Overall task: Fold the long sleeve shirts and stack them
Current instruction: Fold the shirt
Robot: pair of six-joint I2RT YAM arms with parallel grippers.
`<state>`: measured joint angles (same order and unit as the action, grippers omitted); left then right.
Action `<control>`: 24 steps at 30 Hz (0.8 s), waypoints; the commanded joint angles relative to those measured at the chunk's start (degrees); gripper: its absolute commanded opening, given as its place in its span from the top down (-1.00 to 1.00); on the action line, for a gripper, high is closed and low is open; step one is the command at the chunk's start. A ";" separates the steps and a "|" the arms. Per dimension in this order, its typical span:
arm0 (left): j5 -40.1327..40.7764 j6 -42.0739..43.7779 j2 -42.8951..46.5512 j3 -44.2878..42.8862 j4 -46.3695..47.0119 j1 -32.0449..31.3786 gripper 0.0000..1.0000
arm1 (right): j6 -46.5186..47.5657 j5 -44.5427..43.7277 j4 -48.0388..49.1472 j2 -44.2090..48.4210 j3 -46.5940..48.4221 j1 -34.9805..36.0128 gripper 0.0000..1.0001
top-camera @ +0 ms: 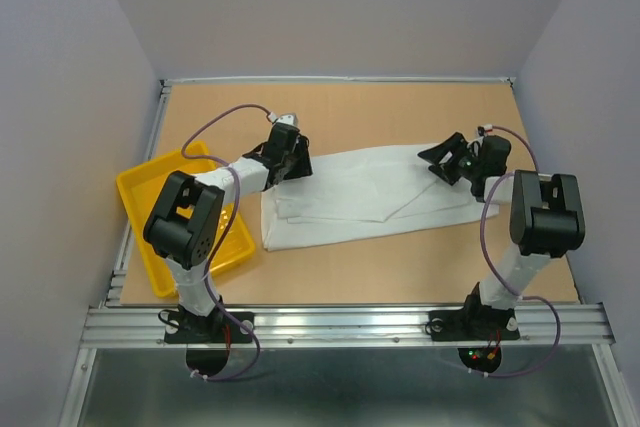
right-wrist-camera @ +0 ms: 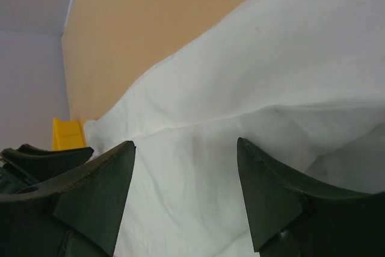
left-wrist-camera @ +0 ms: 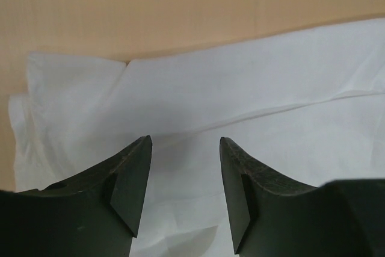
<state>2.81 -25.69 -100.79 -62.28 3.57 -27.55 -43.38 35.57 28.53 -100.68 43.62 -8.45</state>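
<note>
White thin fabric makes up the long sleeve shirt (top-camera: 360,202), which lies folded into a long, flat band across the middle of the top view, rising slightly from centre-left to the right. It rests on the tan board table (top-camera: 400,112).

The black two-finger left gripper (top-camera: 290,159) sits at the band's upper-left end. In the left wrist view its fingers (left-wrist-camera: 129,173) stand well apart over creased cloth (left-wrist-camera: 252,94), gripping nothing. The black two-finger right gripper (top-camera: 445,162) sits over the upper-right end. Its fingers (right-wrist-camera: 264,191) are likewise spread wide, with only loose fabric (right-wrist-camera: 289,58) showing between them, none of it pinched.

At the left of the top view a yellow rectangular plastic tray (top-camera: 140,197) lies partly under the left arm, close beside the shirt's lower-left corner. Whether they touch cannot be told.
</note>
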 commanded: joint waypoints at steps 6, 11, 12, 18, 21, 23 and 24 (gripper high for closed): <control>-2.46 -4.19 -2.04 7.17 3.63 2.06 -0.17 | -4.18 -0.24 13.65 -8.30 1.47 -5.70 -0.47; -4.65 -5.16 -0.63 9.90 4.07 2.68 -0.16 | -4.00 0.02 13.65 -7.86 3.66 -9.30 -0.48; -5.09 -5.42 -0.02 9.99 3.90 2.76 -0.16 | -4.00 -0.06 13.48 -7.60 4.71 -9.48 -0.49; -5.36 -4.37 6.82 9.02 0.65 2.77 -0.21 | 1.26 -3.74 -3.98 -0.76 9.64 -7.82 -0.49; -3.87 -0.86 9.56 5.87 -2.33 2.77 -0.35 | 6.01 -11.65 -16.47 6.80 9.12 -3.78 -0.49; 0.06 3.00 10.62 2.45 -3.48 2.77 -0.46 | 6.90 -17.89 -23.04 11.02 7.55 0.00 -0.49; 1.40 4.32 10.62 1.38 -6.27 2.77 -0.47 | 6.99 -19.73 -25.00 14.60 5.97 1.32 -0.48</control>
<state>-0.95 -27.46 -94.15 -54.78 1.72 -25.02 -40.66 25.82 17.08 -94.91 49.98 -12.08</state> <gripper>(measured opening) 0.722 0.744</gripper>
